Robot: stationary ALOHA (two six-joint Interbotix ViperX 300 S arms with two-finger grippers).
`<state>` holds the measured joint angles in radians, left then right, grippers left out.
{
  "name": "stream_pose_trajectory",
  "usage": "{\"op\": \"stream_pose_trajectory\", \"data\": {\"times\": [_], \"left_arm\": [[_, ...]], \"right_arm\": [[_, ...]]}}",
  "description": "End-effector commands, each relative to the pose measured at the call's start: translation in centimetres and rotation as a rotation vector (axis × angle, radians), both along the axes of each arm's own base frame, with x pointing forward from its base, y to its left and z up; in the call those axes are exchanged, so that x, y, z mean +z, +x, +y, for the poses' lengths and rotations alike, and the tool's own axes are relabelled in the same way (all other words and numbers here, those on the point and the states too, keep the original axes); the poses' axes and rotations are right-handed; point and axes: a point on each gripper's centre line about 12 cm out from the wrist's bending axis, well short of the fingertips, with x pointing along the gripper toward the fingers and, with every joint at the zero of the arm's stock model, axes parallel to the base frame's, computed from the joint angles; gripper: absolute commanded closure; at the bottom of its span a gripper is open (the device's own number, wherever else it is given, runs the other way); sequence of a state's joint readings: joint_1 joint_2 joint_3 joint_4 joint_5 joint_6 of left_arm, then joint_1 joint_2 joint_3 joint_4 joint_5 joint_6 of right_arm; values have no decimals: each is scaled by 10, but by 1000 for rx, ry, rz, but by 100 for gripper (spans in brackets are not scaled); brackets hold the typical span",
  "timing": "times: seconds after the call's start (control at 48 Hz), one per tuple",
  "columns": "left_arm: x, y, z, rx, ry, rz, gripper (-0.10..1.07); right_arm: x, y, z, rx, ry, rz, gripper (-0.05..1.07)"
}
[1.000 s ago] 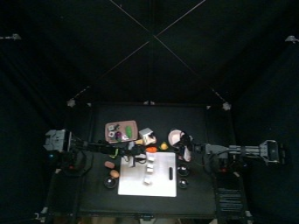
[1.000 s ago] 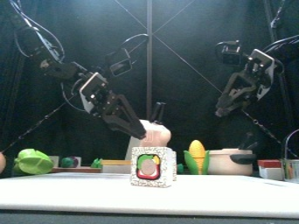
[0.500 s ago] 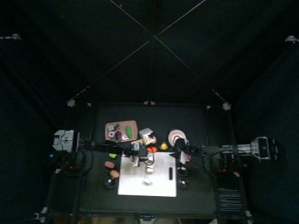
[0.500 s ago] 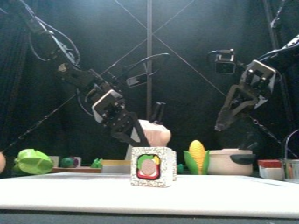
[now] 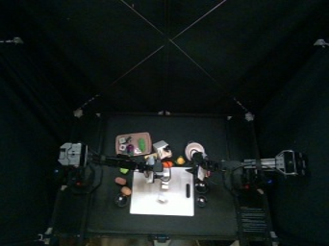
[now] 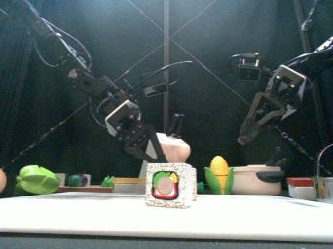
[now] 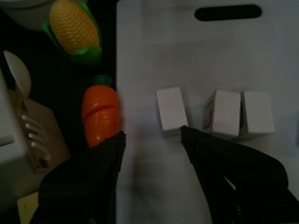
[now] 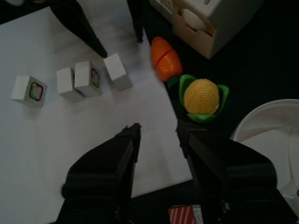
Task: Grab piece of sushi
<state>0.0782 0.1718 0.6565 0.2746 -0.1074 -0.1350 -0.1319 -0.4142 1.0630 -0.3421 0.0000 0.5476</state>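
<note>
A row of white sushi pieces [image 7: 170, 109] lies on the white cutting board [image 7: 233, 52]; several show in the right wrist view [image 8: 84, 76]. One piece [image 6: 169, 186] stands near the front edge. My left gripper [image 7: 152, 136] is open and hovers just above the board, its jaws on either side of the end piece [image 8: 117, 70]. It also shows in the front view [image 6: 151, 148] and the top view [image 5: 160, 173]. My right gripper [image 8: 160, 133] is open and empty, held high above the board's right side [image 6: 247, 136].
A carrot [image 7: 101, 112] and a corn cob [image 7: 73, 22] lie beside the board. A white bowl [image 8: 274, 131] and a wooden holder [image 8: 211, 22] stand behind it. A green vegetable [image 6: 37, 179] and a pot [image 6: 256, 179] flank the table.
My left gripper has come down and to the right, toward the board. My right arm has shifted slightly left and stays high.
</note>
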Motion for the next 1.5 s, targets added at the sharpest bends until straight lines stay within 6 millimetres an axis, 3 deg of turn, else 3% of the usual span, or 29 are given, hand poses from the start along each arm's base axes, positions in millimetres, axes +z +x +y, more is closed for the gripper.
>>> {"op": "stream_pose_trajectory", "data": {"times": [0.0,0.542,1.083,1.208,1.479], "left_arm": [[16,8,-4,2,-5,-35,9],[23,19,-23,2,-32,0,9],[9,34,-13,44,-54,17,10],[6,34,-11,49,-56,25,14],[6,34,-11,51,-56,29,34]], "right_arm": [[5,3,0,2,0,-18,25],[-1,6,0,4,1,3,25],[-2,5,0,4,2,6,25],[-2,6,0,4,2,9,25],[-5,6,0,4,3,18,25]]}}
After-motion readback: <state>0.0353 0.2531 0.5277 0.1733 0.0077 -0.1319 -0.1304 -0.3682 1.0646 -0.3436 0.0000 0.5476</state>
